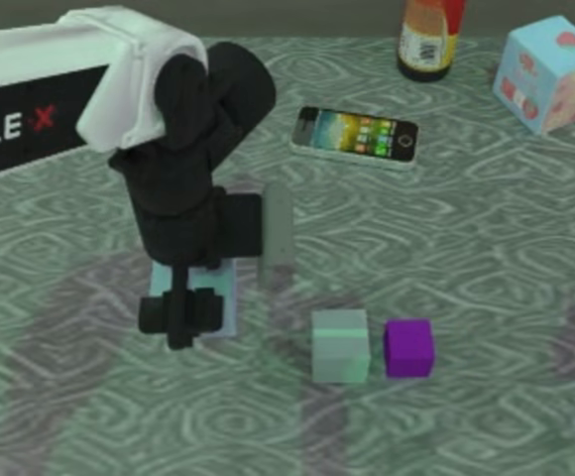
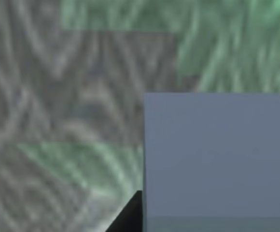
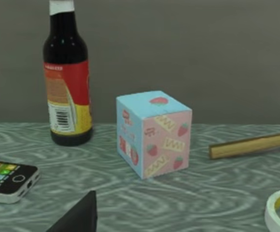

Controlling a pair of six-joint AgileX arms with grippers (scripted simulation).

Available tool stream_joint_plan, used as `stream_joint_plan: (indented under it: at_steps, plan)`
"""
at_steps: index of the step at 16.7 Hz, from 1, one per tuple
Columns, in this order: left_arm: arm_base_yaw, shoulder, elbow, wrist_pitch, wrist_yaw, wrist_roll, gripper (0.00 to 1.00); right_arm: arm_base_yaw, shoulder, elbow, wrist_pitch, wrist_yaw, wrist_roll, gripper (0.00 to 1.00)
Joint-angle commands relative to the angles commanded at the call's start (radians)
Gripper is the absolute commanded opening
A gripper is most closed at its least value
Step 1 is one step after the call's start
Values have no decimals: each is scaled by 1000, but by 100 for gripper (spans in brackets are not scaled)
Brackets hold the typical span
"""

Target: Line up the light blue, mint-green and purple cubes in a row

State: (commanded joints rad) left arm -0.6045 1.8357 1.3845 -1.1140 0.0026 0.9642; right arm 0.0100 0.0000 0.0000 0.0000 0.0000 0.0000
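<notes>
A desk point(image 1: 486, 228) covered in a grey-green swirl pattern stood before a plain grey wall point(image 3: 203, 48), evenly lit.

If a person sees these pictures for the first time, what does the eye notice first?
First, the left arm's big black gripper at the table's left, low over the light blue cube. Next, the mint-green cube and purple cube side by side near the front. At the back lie a phone, a bottle and a strawberry-printed box.

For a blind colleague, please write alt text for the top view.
The left arm's hand is over a light blue cube, left of a mint-green cube and purple cube side by side. Behind lie a smartphone, bottle and strawberry-print box.
</notes>
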Motion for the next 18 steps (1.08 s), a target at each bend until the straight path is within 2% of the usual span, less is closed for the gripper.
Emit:
stream_joint_plan:
  at_steps: [4, 10, 14, 18]
  plan:
    - [3, 18, -26, 40, -1, -1, 0, 0, 0, 0, 0, 0, 0, 100]
    - [-3, 92, -158, 253, 0, -3, 0, 0, 0, 0, 0, 0, 0, 100]
    - [-4, 97, -164, 261, 0, -2, 0, 0, 0, 0, 0, 0, 0, 100]
    - [-4, 97, -164, 261, 0, -2, 30, 0, 0, 0, 0, 0, 0, 100]
